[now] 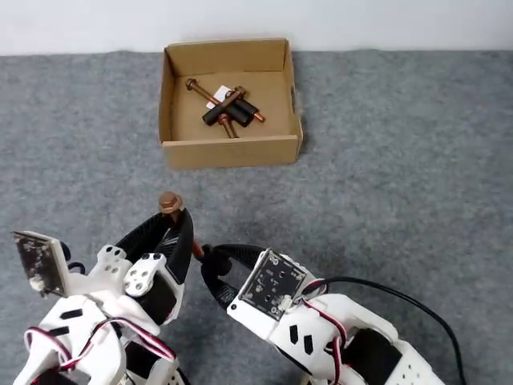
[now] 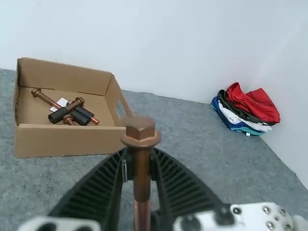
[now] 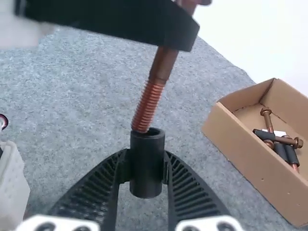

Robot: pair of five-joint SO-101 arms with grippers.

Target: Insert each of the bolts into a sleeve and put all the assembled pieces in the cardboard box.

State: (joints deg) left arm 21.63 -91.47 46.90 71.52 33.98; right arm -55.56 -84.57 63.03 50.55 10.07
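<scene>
My left gripper (image 2: 139, 168) is shut on a copper bolt (image 2: 140, 159), its hex head (image 1: 170, 202) pointing toward the cardboard box (image 1: 228, 151). My right gripper (image 3: 147, 168) is shut on a black sleeve (image 3: 147, 161). The bolt's threaded tip (image 3: 147, 108) sits at the sleeve's open mouth, just entering it. In the high view the two grippers meet near the front of the table, the sleeve (image 1: 210, 258) by the bolt's lower end. The box (image 2: 57, 139) holds several bolts with black sleeves on them (image 1: 228, 108).
Grey carpet covers the table (image 1: 401, 160). A pile of folded red, blue and white cloth (image 2: 245, 110) lies against the white wall, far off to the side. A cable (image 1: 409, 301) runs from the right arm.
</scene>
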